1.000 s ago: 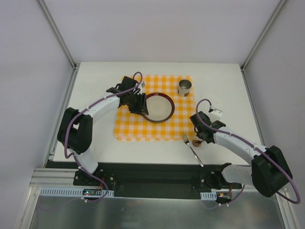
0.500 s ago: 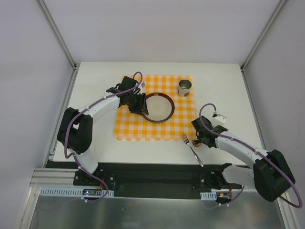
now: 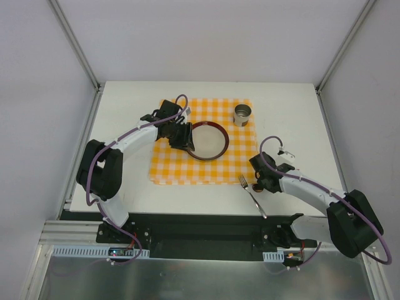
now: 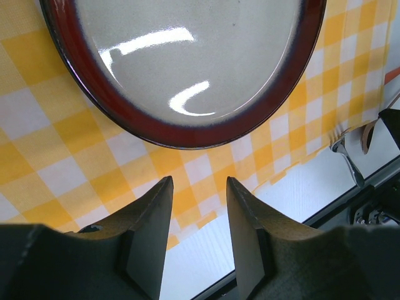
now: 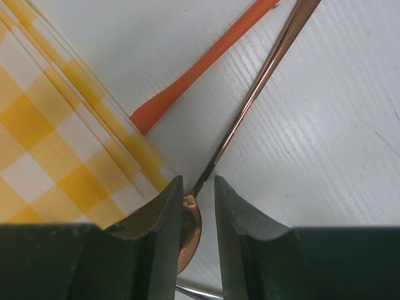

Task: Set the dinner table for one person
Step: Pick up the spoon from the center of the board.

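The left arm (image 3: 128, 139) curls over the tabletop (image 3: 125, 106), left fingers (image 4: 147, 237) spread by the one plate (image 3: 225, 142); right fingers (image 5: 156, 250) straddle the one spoon (image 5: 250, 106), grip unclear; one fork (image 3: 257, 203), one cup (image 3: 243, 115).

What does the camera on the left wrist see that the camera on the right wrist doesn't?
Only the left wrist view shows the plate, grey with a dark red rim, lying on the cloth just beyond the open left gripper. Both wrist views show the copper spoon, with the right gripper straddling it, and an orange strip running out from the cloth's edge. Both show the yellow-and-white checked cloth and the white table.
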`<state>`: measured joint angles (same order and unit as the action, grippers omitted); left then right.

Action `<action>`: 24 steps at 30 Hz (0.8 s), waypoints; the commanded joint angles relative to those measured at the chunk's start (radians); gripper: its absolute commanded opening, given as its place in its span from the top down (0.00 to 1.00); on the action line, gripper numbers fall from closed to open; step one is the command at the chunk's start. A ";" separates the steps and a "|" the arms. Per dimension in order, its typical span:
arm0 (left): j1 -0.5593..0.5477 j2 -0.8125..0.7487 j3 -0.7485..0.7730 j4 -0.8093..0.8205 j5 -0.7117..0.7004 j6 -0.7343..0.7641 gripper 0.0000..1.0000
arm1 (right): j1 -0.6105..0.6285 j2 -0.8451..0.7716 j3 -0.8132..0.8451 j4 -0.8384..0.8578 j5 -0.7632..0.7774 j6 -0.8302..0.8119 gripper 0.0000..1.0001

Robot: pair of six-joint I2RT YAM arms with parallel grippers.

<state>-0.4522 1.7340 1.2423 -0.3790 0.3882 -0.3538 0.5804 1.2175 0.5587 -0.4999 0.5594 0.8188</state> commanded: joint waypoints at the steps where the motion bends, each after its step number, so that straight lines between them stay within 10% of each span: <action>1: 0.000 0.010 0.037 0.000 -0.003 0.021 0.61 | 0.004 0.019 0.001 0.011 -0.001 0.033 0.71; 10: 0.006 0.021 0.043 0.000 0.005 0.026 0.61 | 0.006 0.036 0.004 0.015 0.005 0.040 0.75; 14: 0.010 0.032 0.051 0.000 0.008 0.032 0.61 | 0.006 0.043 0.003 0.015 0.010 0.045 0.99; 24: 0.017 0.038 0.051 0.000 0.018 0.033 0.61 | 0.019 0.031 0.023 -0.025 0.036 0.059 0.99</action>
<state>-0.4442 1.7790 1.2617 -0.3790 0.3904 -0.3466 0.5858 1.2552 0.5606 -0.4774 0.5709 0.8501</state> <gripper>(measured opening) 0.390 0.019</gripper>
